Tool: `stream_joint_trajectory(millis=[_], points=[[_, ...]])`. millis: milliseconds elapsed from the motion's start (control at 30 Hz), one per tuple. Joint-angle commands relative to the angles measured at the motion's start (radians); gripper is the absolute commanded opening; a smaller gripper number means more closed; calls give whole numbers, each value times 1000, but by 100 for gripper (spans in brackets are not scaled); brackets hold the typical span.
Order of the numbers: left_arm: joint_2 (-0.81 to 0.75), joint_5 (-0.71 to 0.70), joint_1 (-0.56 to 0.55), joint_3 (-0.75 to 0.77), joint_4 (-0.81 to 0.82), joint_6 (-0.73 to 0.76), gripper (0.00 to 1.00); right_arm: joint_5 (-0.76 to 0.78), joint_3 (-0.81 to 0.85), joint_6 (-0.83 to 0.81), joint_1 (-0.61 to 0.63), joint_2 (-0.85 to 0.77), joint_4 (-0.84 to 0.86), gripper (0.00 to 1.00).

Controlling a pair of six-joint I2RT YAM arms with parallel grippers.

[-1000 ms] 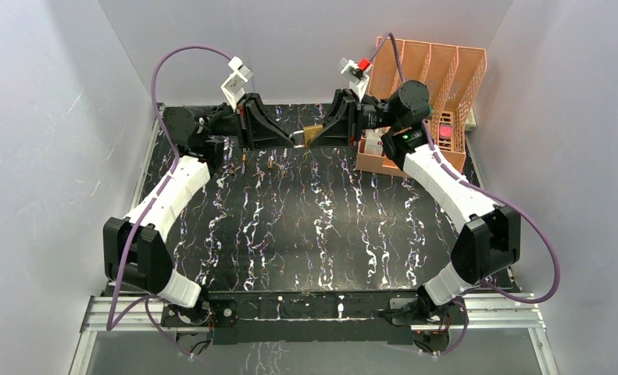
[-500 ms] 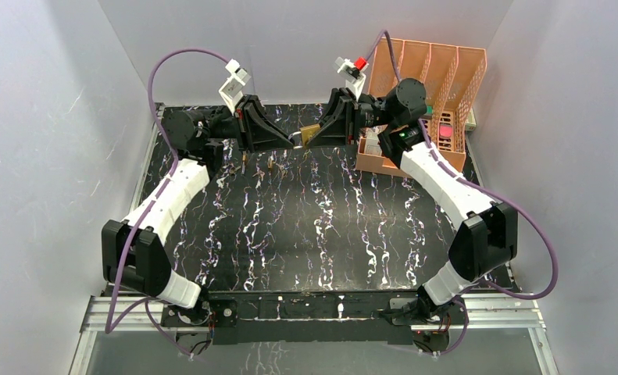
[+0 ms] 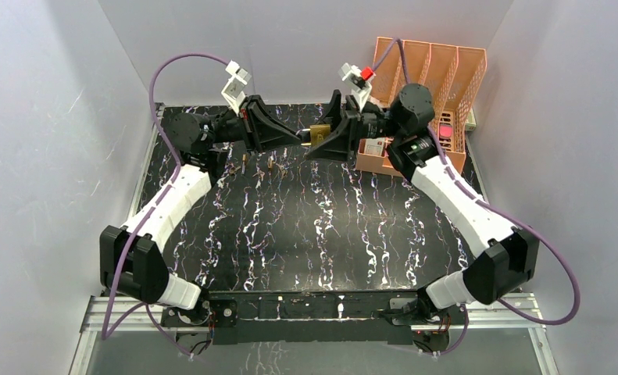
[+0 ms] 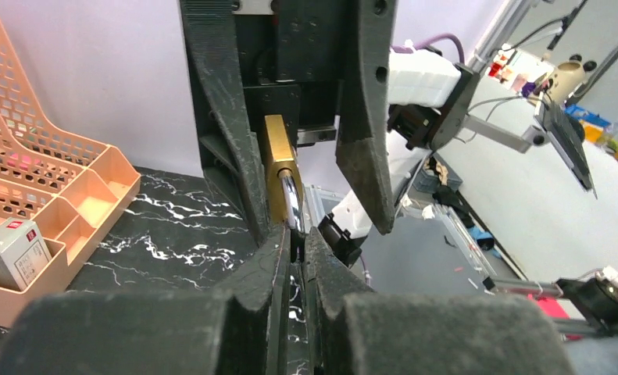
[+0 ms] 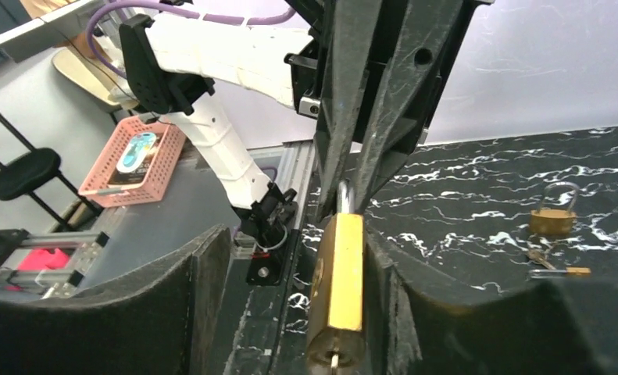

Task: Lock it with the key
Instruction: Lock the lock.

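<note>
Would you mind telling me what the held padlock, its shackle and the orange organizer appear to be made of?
The padlock looks like brass: yellow metal with a brushed, satin sheen. The shackle is probably polished steel, silver with bright reflections. The organizer seems to be moulded plastic, with matte orange lattice walls.

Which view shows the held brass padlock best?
Right wrist view: the padlock is large and central, keyhole end visible. The left wrist view shows only a narrow edge and shackle; the top view shows it small.
</note>
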Motion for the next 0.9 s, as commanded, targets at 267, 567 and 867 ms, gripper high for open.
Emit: stream_joint_trajectory(millis=[267, 567, 867], points=[[-3, -132, -3, 50, -8, 21, 0, 14, -130, 102, -219, -165, 181, 87], [-4, -130, -2, 60, -9, 16, 0, 16, -161, 120, -258, -171, 209, 81], [-1, -131, -2, 55, -10, 18, 0, 25, -141, 142, -259, -137, 247, 74]])
